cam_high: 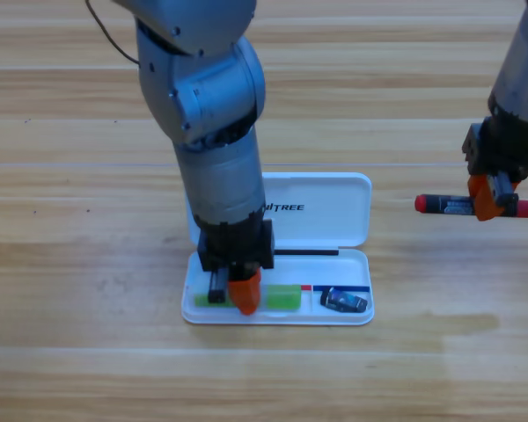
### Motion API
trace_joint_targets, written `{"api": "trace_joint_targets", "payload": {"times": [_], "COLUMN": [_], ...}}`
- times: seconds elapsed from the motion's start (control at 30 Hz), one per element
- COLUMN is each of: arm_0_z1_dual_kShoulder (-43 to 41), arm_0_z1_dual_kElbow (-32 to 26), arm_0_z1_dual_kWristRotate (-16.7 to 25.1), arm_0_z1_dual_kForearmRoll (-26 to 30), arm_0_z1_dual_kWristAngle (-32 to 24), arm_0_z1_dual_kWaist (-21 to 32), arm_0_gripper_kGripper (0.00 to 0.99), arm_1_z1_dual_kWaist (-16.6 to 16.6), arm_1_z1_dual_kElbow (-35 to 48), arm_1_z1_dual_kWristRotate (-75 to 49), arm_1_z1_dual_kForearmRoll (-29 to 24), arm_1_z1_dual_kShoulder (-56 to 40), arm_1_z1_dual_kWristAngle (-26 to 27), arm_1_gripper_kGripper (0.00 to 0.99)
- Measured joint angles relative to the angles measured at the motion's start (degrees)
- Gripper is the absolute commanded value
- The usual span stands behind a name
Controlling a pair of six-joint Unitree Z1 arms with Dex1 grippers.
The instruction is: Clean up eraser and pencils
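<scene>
Orange jaws of our left gripper (244, 294) point straight down into the lower tray of the white case (361, 312), low in the middle of the frame, and we cannot tell whether they are spread or pressed together. Under them lies the green pencil (283, 297) along the tray's front, showing on both sides of the jaws. Just right of it in the same tray sits the eraser (344, 301), near the case's right edge. Our left arm rises upright from there toward the upper left of the frame, hiding part of the open lid. Farther up at the right edge, our right gripper (488, 198) pinches the red pencil (444, 205) level, well apart from the case, with bare wooden table (70, 352) all around.
</scene>
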Motion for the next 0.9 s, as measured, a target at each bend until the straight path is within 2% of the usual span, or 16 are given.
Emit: {"api": "trace_joint_targets", "payload": {"times": [0.03, 0.07, 0.57, 0.73, 0.9], "arm_0_z1_dual_kShoulder": [0.1, 0.0, 0.0, -2.2, -11.4], "arm_0_z1_dual_kElbow": [0.0, 0.0, 0.0, -1.6, -7.5], "arm_0_z1_dual_kWristRotate": [0.0, 0.0, -0.3, -0.3, -0.4], "arm_0_z1_dual_kForearmRoll": [0.0, 0.0, 1.2, 6.0, 13.3], "arm_0_z1_dual_kWristAngle": [-0.1, -0.1, -0.3, -0.3, 0.0], "arm_0_z1_dual_kWaist": [0.0, 0.0, 0.2, 0.2, 0.2], "arm_0_gripper_kGripper": [0.963, 0.990, 0.990, 0.990, 0.990], "arm_1_z1_dual_kWaist": [0.0, 0.0, 0.9, 5.2, 10.7], "arm_1_z1_dual_kElbow": [0.1, 0.4, 1.1, -0.4, -7.9], "arm_1_z1_dual_kWristRotate": [0.3, 0.5, 2.4, 5.8, 8.7], "arm_1_z1_dual_kForearmRoll": [0.0, 0.0, 1.3, 2.7, 2.9], "arm_1_z1_dual_kShoulder": [0.0, 0.0, -0.3, -1.5, -0.7], "arm_1_z1_dual_kWristAngle": [0.0, 0.0, 1.2, 3.7, 4.4], "arm_1_gripper_kGripper": [0.000, 0.000, 0.000, 0.000, 0.000]}}
